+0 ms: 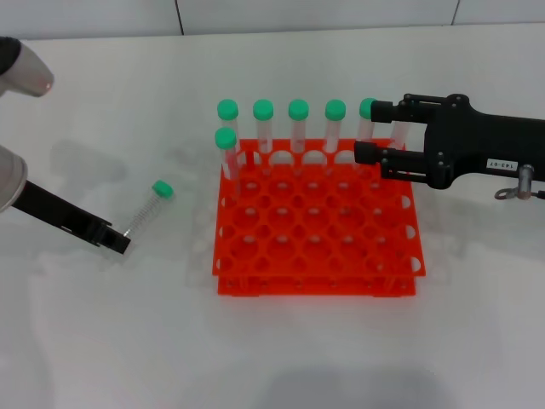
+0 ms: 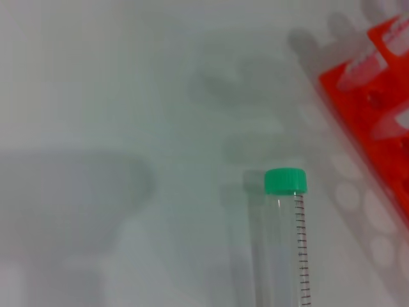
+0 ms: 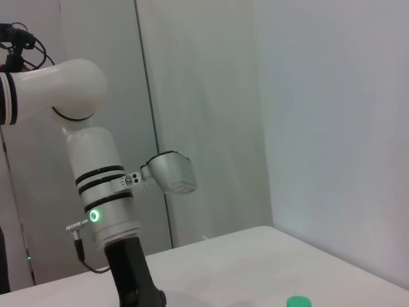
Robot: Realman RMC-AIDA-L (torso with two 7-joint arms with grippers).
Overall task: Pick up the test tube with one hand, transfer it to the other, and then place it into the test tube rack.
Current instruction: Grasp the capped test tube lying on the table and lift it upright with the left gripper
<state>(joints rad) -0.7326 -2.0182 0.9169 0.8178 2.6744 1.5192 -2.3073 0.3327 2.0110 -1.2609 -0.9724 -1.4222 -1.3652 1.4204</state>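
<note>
A clear test tube (image 1: pixel 146 209) with a green cap lies slanted on the white table, left of the orange-red test tube rack (image 1: pixel 317 256). My left gripper (image 1: pixel 115 239) is at the tube's bottom end; the contact is not clear. The left wrist view shows the tube (image 2: pixel 281 243) close up, with a corner of the rack (image 2: pixel 377 121) beyond it. My right gripper (image 1: pixel 373 132), the one with the white label and metal hook, is open and empty over the rack's back right corner. Its fingers hover above the capped tubes (image 1: pixel 366 108) standing there.
Several green-capped tubes (image 1: pixel 298 119) stand along the rack's back row, and one (image 1: pixel 226 149) stands in the second row at the left. The right wrist view shows the robot's white body (image 3: pixel 96 192), a wall and a green cap (image 3: pixel 298 302) at the edge.
</note>
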